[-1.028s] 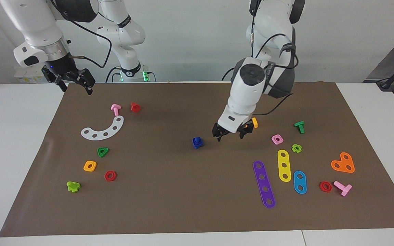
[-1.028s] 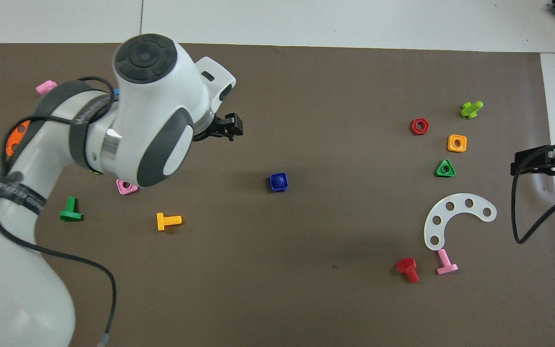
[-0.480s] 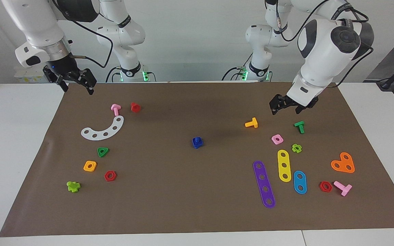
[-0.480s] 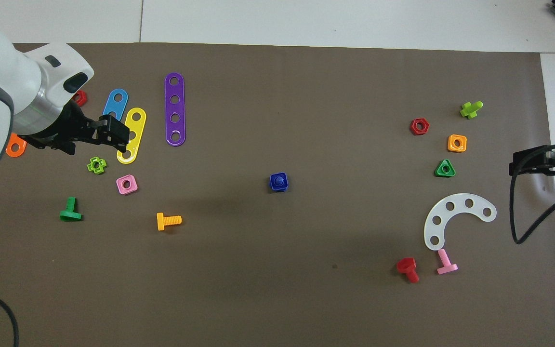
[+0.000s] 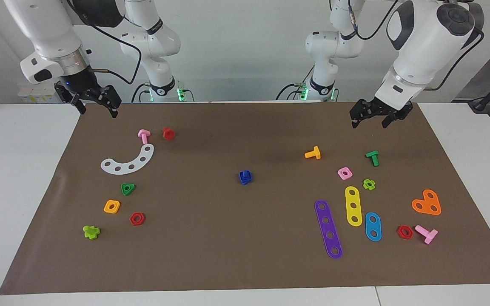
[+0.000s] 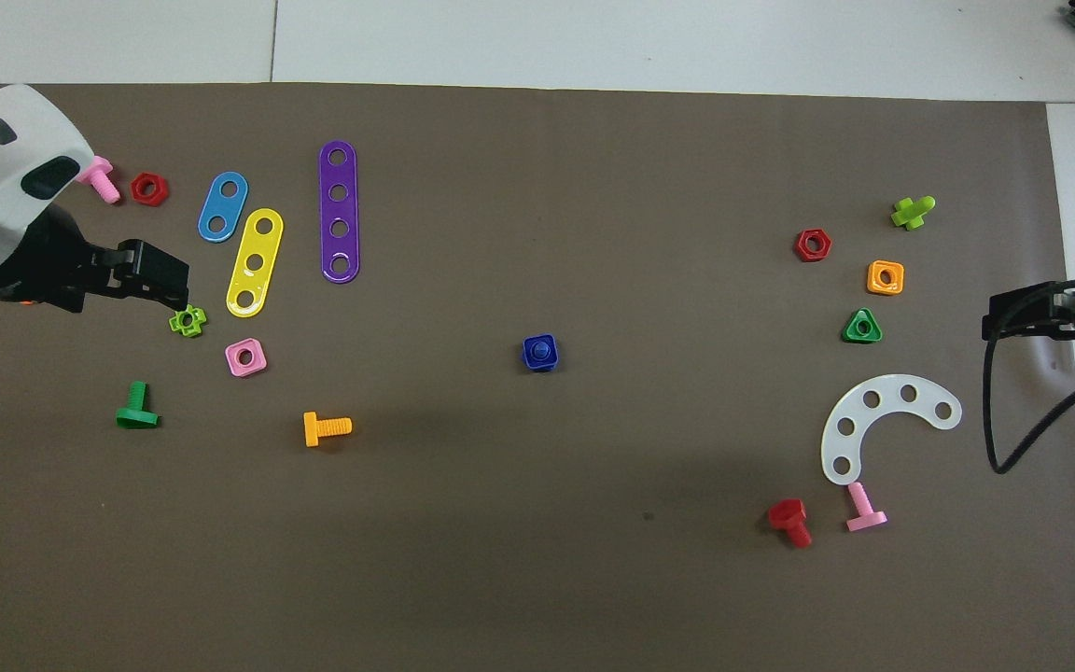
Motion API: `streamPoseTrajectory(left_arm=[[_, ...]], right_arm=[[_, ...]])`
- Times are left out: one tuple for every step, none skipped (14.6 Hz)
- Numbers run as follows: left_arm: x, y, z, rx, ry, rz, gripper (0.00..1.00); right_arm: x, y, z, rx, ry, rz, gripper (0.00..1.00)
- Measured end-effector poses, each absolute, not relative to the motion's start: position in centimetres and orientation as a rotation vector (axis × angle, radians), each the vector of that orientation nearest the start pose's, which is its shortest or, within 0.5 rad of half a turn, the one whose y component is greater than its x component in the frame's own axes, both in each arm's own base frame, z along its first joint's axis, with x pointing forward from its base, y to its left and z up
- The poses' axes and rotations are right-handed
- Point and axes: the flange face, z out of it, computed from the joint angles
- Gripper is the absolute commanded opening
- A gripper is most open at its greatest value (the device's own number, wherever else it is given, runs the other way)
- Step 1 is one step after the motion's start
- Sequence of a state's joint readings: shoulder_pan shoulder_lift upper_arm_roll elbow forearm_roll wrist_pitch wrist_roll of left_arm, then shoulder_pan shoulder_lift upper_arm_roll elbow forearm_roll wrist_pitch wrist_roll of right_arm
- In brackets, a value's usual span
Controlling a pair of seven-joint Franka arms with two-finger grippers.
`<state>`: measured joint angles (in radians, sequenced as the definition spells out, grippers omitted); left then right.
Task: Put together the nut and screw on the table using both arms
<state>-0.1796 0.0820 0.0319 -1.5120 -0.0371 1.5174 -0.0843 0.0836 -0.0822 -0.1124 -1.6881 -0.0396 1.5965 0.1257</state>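
The dark-blue screw (image 5: 245, 173) stands in the dark-blue square nut (image 5: 245, 180) as one piece at the middle of the brown mat (image 5: 211, 246) on the table; from above I see the screw (image 6: 540, 349) inside the nut (image 6: 528, 363). No gripper touches the piece. My left gripper (image 5: 369, 123) hangs open and empty over the mat's edge by the robots, at the left arm's end, and shows in the overhead view too (image 6: 150, 280). My right gripper (image 5: 97, 111) waits open and empty over the mat's corner at the right arm's end (image 6: 1004, 315).
Purple (image 5: 328, 228), yellow (image 5: 353, 205) and blue (image 5: 373, 226) strips, an orange screw (image 5: 313, 153), a pink nut (image 5: 344, 173) and a green screw (image 5: 372, 157) lie at the left arm's end. A white arc (image 5: 129, 160) and small nuts lie at the right arm's end.
My left gripper has risen from beside the blue piece and swung back to its own end of the mat, open throughout. The right arm has barely moved. The blue piece stayed put.
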Motion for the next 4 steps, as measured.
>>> streamPoseTrajectory(left_arm=[[56.6, -8.5, 60.3, -3.14, 0.108, 0.115, 1.0], [56.6, -8.1, 60.5, -3.122, 0.115, 0.105, 1.0], [56.7, -7.8, 60.6, -3.112, 0.115, 0.097, 1.0], [56.7, -7.4, 60.7, -3.109, 0.11, 0.09, 1.0]], right_arm=[[53.0, -2.2, 61.6, -3.163, 0.242, 0.013, 1.0], [53.0, -2.2, 61.6, -3.163, 0.242, 0.013, 1.0], [53.0, -2.2, 61.6, -3.163, 0.242, 0.013, 1.0], [53.0, -2.2, 61.6, -3.163, 0.242, 0.013, 1.0]])
